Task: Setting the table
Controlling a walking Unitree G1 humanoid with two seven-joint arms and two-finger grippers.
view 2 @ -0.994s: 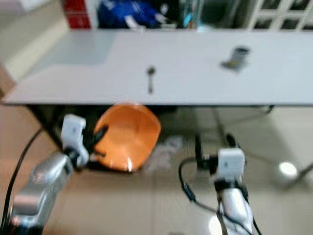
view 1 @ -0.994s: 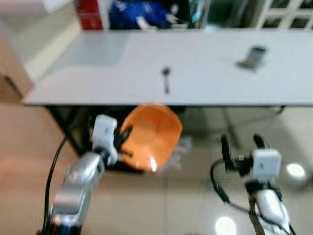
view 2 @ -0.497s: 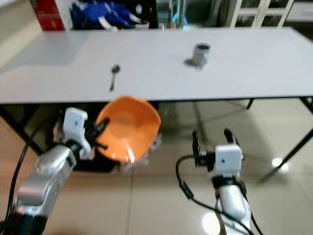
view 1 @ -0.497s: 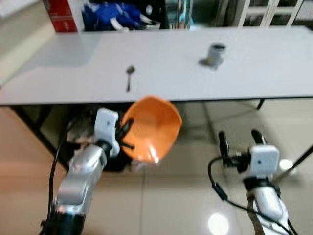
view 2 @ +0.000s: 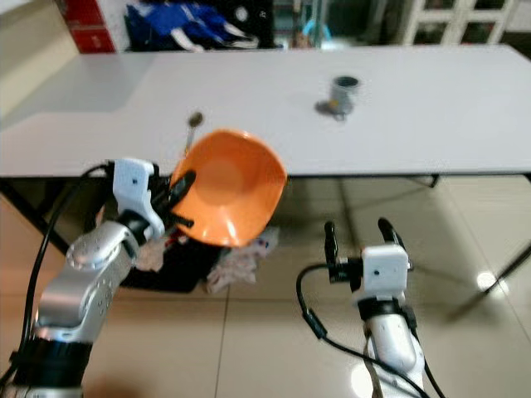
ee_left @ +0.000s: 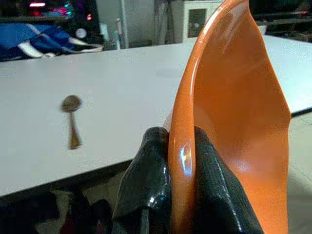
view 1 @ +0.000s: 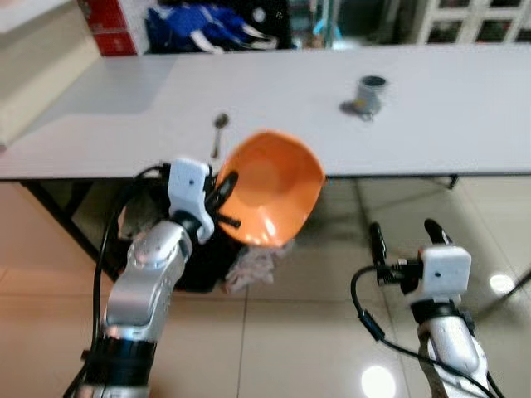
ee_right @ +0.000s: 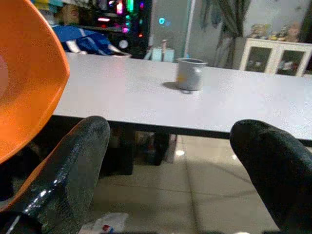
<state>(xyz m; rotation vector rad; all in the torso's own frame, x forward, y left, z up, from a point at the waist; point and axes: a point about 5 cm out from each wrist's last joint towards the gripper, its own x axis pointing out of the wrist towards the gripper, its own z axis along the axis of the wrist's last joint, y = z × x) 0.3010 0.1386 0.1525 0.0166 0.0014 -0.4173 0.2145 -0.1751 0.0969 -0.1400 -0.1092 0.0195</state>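
orange bowl at table edge

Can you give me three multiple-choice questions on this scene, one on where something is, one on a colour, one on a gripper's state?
1. Where does the spoon lie?
A. on the white table
B. on the floor
C. inside the mug

2. What colour is the bowl?
A. blue
B. orange
C. green

3. How is the right gripper?
A. shut on the mug
B. shut on the spoon
C. open and holding nothing

Answers: 1 A, the spoon rests on the tabletop left of the grey mug. 2 B, the bowl pinched at its rim by the left gripper is orange. 3 C, its two fingers stand apart below the table edge.
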